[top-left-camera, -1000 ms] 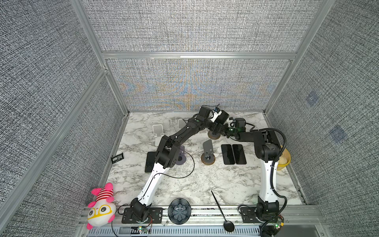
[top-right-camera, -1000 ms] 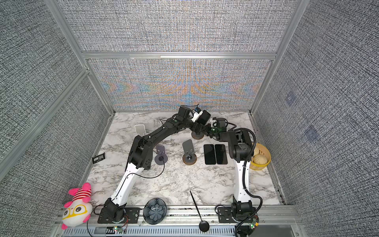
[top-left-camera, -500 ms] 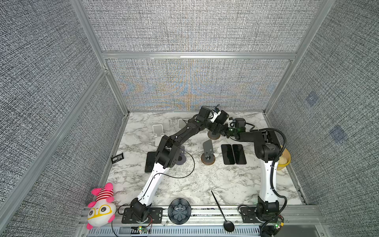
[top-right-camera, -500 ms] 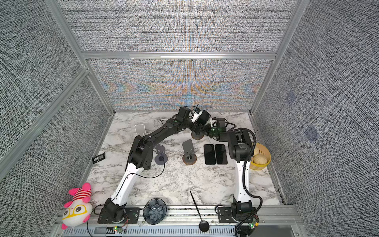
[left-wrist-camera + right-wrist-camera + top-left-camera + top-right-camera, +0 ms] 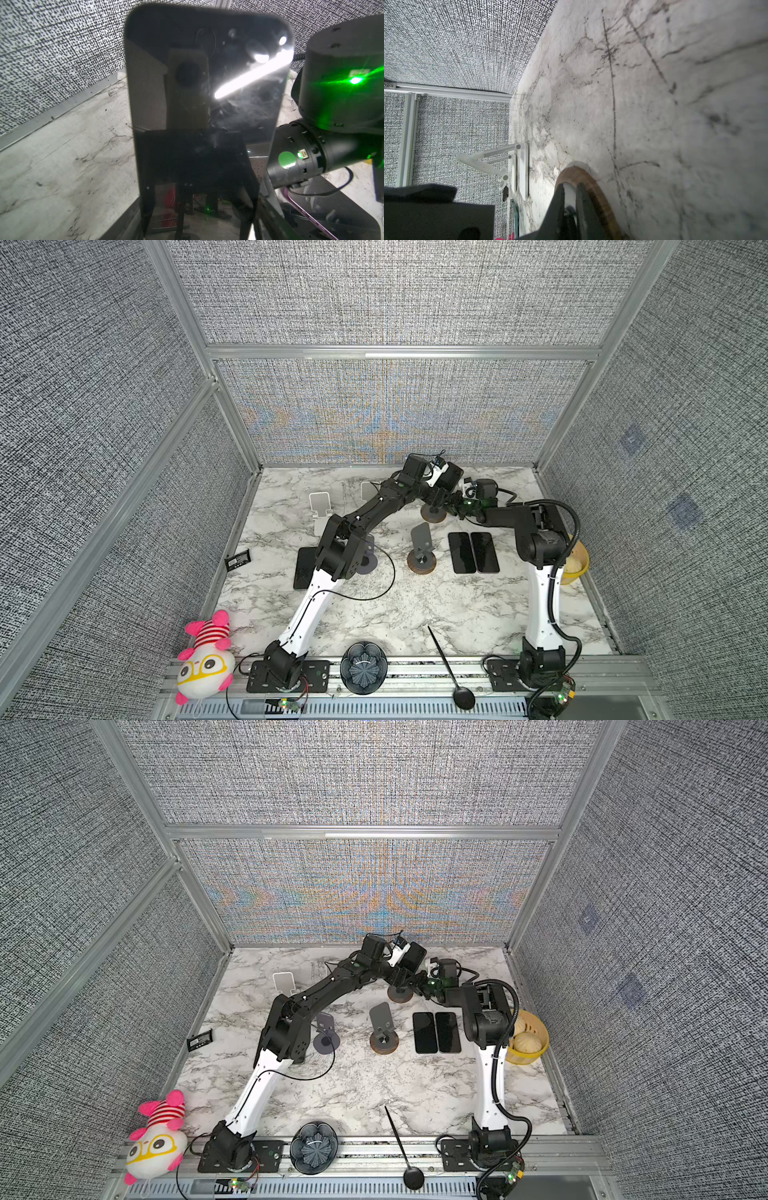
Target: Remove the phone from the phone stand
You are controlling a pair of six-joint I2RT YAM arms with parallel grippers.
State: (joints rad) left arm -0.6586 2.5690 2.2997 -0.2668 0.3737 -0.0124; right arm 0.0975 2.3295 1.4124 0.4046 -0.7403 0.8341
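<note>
Black phone (image 5: 207, 93) stands upright, looks propped on phone stand (image 5: 591, 182) at tabletop's (image 5: 654, 104) far end. R claw (image 5: 569, 193) clamped tight on stand's stem, just above its wood base. L claw's (image 5: 442, 502) jaws flank phone's edges; can't tell if gripping.

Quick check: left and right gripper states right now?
Left gripper: around the phone; grip cannot be told.
Right gripper: closed on the phone stand, at its upright.

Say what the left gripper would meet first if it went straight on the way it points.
Probably the phone: its dark screen fills the left wrist view, straight ahead of the left gripper; depth is unclear.
</note>
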